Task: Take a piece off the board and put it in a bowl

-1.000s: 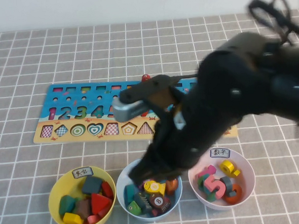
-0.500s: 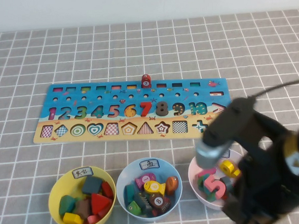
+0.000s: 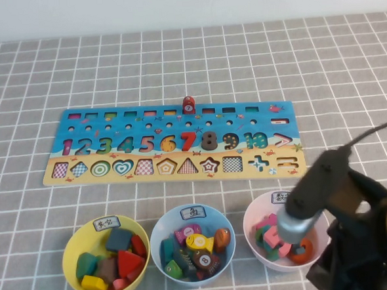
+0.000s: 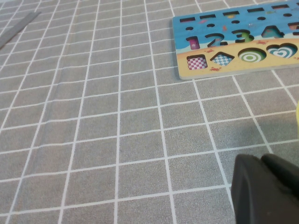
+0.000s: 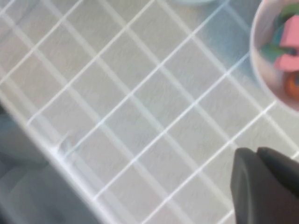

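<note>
Already the dark fish piece [image 3: 205, 259] marked 8 lies in the blue bowl [image 3: 193, 244], off the board [image 3: 174, 143], well left of the right gripper [image 5: 266, 186], low near the pink bowl [image 3: 286, 239]; left gripper [image 4: 264, 189] sits off by the board's left end; cannot tell either's finger state.

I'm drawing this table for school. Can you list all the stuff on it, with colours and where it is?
board: one, blue with sandy strip, far middle of table
red piece: one, standing on board's far edge
yellow bowl: one, near left, holding coloured shapes
light blue bowl: one, near middle, holding fish pieces
piece: one, dark with white 8 spot, in light blue bowl
pink-white bowl: one, near right, holding numerals
left gripper: black, above bare cloth near the board's end
right gripper: black, near right beside pink-white bowl
</note>
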Robot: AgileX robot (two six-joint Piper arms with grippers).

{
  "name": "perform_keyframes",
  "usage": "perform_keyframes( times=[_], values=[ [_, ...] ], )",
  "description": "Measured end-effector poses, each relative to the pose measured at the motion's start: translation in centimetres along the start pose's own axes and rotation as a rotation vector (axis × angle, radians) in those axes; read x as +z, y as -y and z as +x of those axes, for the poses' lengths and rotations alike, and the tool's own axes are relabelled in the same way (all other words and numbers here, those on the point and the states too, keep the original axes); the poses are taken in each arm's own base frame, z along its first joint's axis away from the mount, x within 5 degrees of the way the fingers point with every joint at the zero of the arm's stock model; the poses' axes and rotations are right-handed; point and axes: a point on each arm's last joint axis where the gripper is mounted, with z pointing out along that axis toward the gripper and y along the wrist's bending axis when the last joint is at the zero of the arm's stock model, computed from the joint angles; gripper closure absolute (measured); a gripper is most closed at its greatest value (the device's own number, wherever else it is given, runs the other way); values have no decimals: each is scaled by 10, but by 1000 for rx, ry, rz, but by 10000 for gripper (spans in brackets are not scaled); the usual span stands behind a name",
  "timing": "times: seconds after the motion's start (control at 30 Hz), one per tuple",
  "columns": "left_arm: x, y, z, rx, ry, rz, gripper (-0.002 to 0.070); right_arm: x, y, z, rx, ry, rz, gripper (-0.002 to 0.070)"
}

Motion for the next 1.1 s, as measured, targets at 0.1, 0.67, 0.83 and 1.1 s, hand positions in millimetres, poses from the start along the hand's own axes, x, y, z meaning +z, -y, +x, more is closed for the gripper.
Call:
perform_keyframes(
  times=[0.1, 0.67, 0.83, 1.1],
  values=[
    [0, 0, 0, 0, 0, 0, 680, 9, 12, 13, 24, 90, 32, 692],
    [0, 0, 0, 0, 0, 0, 680, 7, 79, 155, 426, 871, 504, 693],
    [0, 0, 0, 0, 0, 0, 680, 21, 75, 181, 448, 995, 585, 693],
    [0, 0, 0, 0, 0, 0, 680, 20, 64, 198, 468, 1119, 613, 693]
  ],
)
